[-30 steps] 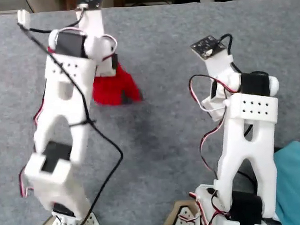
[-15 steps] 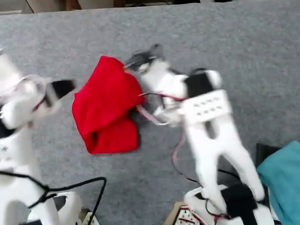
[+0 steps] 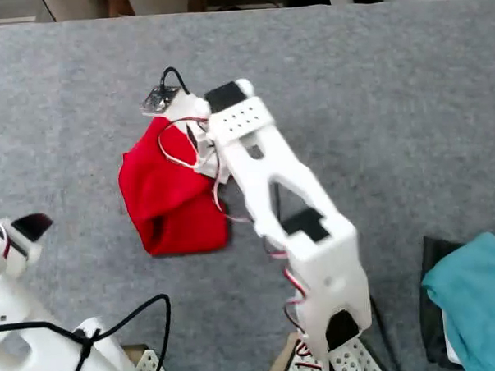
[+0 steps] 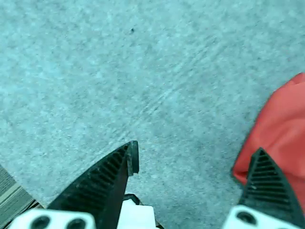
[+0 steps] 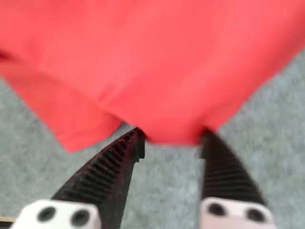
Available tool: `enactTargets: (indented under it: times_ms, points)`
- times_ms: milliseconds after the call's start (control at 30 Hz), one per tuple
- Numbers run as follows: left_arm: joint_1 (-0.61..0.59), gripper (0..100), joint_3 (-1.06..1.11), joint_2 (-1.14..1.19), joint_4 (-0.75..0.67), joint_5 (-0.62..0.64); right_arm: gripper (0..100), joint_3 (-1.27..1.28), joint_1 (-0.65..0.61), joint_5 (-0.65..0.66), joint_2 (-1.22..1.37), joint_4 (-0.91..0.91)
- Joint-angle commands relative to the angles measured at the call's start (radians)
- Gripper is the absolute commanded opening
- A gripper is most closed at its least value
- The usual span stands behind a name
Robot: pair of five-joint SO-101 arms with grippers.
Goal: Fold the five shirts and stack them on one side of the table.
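Note:
A red shirt (image 3: 170, 193) lies crumpled and partly folded on the grey table, left of centre. My right arm (image 3: 259, 164) stretches across to its far right edge. In the right wrist view, the right gripper (image 5: 171, 145) is open, its fingers straddling the hem of the red shirt (image 5: 152, 62) just above the table. My left gripper (image 4: 193, 164) is open over bare table, with the red shirt (image 4: 281, 129) beside one finger. In the high view the left arm (image 3: 16, 245) sits at the near left. A teal shirt (image 3: 474, 299) lies at the near right edge.
A dark object (image 3: 435, 255) lies under the teal shirt. The arm bases (image 3: 329, 354) and a loose black cable (image 3: 146, 309) sit along the front edge. The grey table (image 3: 392, 105) stretches open to the far right and back.
The left arm let go of the red shirt and pulled back to the near left. The shirt now lies on the table. The right arm swung left onto its edge.

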Motion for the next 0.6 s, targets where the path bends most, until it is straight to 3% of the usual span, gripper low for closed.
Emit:
enactTargets:
  times_ms: [0,233,567]
  points:
    - [-0.032,36,0.023,-0.038,0.009,-0.023,0.1,-0.249,0.016,-0.012,0.117,0.077]
    - [-0.032,36,0.051,-0.050,0.008,-0.023,0.5,-0.536,0.162,-0.037,0.179,0.206]
    - [-0.037,36,0.114,-0.050,-0.130,-0.021,0.5,-0.314,0.447,-0.051,-0.119,0.204]
